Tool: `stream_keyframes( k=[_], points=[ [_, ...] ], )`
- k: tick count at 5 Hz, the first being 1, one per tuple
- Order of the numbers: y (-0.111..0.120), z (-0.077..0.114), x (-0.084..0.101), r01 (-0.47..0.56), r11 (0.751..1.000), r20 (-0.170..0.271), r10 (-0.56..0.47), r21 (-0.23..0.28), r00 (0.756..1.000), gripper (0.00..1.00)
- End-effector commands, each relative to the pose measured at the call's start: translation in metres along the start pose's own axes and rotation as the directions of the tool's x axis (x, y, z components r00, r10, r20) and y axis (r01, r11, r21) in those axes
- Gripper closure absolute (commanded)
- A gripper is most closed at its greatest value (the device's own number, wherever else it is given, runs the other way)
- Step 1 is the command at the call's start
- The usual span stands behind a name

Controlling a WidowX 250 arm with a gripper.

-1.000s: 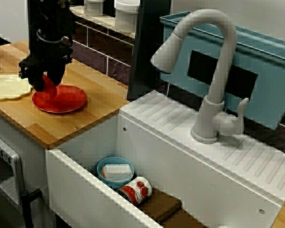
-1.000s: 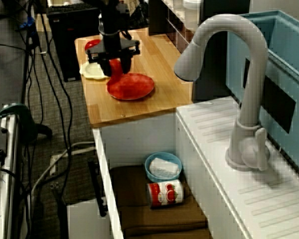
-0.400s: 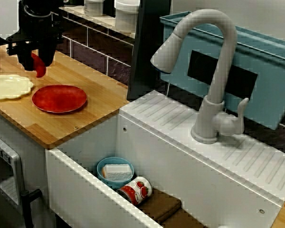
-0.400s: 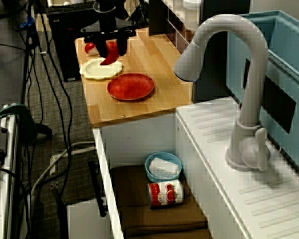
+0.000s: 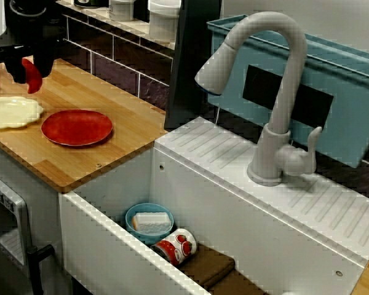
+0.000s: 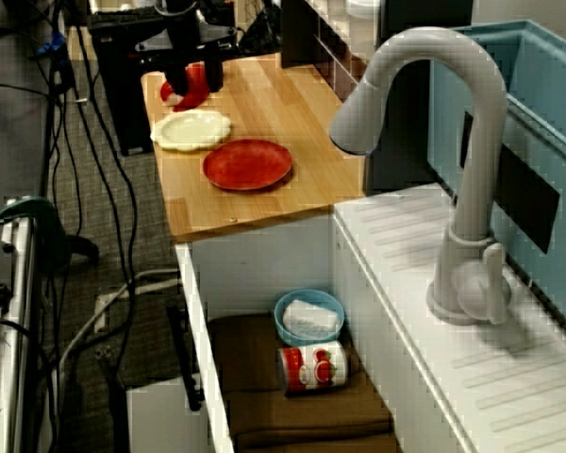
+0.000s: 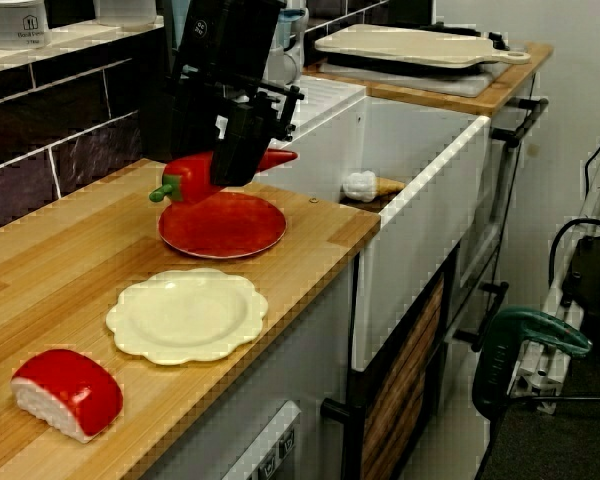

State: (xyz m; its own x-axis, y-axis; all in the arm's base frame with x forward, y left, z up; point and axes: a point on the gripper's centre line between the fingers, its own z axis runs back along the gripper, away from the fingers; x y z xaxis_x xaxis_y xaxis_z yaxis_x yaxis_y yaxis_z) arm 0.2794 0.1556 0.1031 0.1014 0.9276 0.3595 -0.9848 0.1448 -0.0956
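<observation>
My gripper (image 7: 232,165) is shut on a red pepper (image 7: 194,179) with a green stem and holds it in the air above the wooden counter (image 7: 50,270). In the view across the sink, the gripper (image 5: 23,69) and pepper (image 5: 31,76) hang above and behind the cream plate (image 5: 11,112), left of the red plate (image 5: 77,127). The high view along the counter shows the pepper (image 6: 197,87) in the gripper (image 6: 191,79), beyond the cream plate (image 6: 191,129) and red plate (image 6: 247,163). Both plates are bare.
A red and white food piece (image 7: 68,393) lies near the counter's end. The white sink (image 5: 111,243) holds a blue bowl (image 5: 149,221) and a can (image 5: 176,246) on a brown cloth. A tall grey faucet (image 5: 267,92) stands behind it.
The gripper has lifted the pepper off the red plate and carried it up and away from the sink, towards the cream plate's side. The plates have stayed put.
</observation>
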Motion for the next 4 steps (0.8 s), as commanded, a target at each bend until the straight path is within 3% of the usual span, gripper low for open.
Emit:
stream_keyframes(
  k=[1,2,4],
  points=[
    [0.025,0.008,0.017,-0.016,0.998,0.095,0.022,-0.064,0.995,1.0],
    [0.033,0.001,0.022,-0.031,0.996,0.122,0.041,-0.086,0.992,1.0],
    [0.042,-0.016,0.028,-0.018,0.997,0.155,0.03,-0.079,0.988,1.0]
  ],
)
